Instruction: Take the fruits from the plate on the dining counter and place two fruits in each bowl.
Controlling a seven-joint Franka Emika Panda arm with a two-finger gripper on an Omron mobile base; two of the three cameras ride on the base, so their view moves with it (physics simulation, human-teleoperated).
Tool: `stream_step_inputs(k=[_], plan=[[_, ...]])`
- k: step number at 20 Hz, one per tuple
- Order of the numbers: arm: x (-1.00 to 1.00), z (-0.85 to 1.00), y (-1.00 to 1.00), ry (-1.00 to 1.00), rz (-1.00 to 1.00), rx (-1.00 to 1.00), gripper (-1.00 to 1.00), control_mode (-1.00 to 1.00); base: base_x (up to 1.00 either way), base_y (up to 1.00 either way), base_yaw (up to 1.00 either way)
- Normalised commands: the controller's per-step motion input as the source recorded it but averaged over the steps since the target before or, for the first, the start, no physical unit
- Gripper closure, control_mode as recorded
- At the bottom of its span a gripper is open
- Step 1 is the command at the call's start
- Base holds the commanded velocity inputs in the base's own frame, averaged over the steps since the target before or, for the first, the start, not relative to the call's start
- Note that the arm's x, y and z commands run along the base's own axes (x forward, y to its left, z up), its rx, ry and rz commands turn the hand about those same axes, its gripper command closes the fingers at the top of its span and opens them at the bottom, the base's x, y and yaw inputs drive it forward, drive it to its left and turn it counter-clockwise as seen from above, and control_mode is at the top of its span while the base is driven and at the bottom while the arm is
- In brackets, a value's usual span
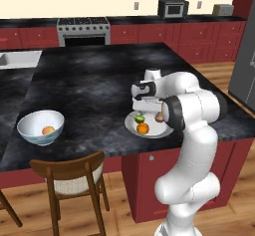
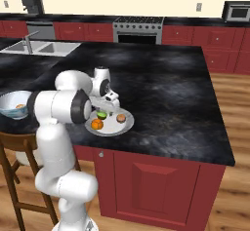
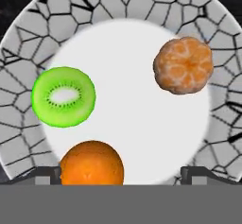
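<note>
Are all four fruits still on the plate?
No, three fruits lie on the plate; the peach-pink fruit sits in the bowl.

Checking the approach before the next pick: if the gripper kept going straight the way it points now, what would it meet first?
Probably the plate. The open gripper points down at its bare white middle, between the green kiwi slice, the bright orange and the tan-brown fruit. The orange lies close to one finger, so depth leaves some doubt.

A round, flat grey-white plate with a crackled rim (image 3: 28, 20) lies near the front edge of the black marbled stone worktop (image 1: 89, 80). On it lie a green kiwi half (image 3: 63, 96), cut face up, a bright orange (image 3: 91, 164) just beside it, and a tan-brown peeled fruit (image 3: 183, 65) apart. A deep white bowl with a pale blue outside (image 1: 30, 135) stands well apart, holding a peach-pink fruit (image 1: 48, 130).
</note>
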Motion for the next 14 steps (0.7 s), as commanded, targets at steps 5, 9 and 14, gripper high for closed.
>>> stream_step_inputs(k=[5,9,14], plan=[[0.37,-0.23,-0.48,0.00,-0.07,-0.06,-1.00,-1.00,0.00,0.00,0.00],[0.02,-0.03,-0.56,0.00,0.04,0.00,-1.00,-1.00,0.00,0.00,0.00],[0.00,-0.21,-0.40,-0.04,0.19,0.01,-1.00,-1.00,0.00,0.00,0.00]])
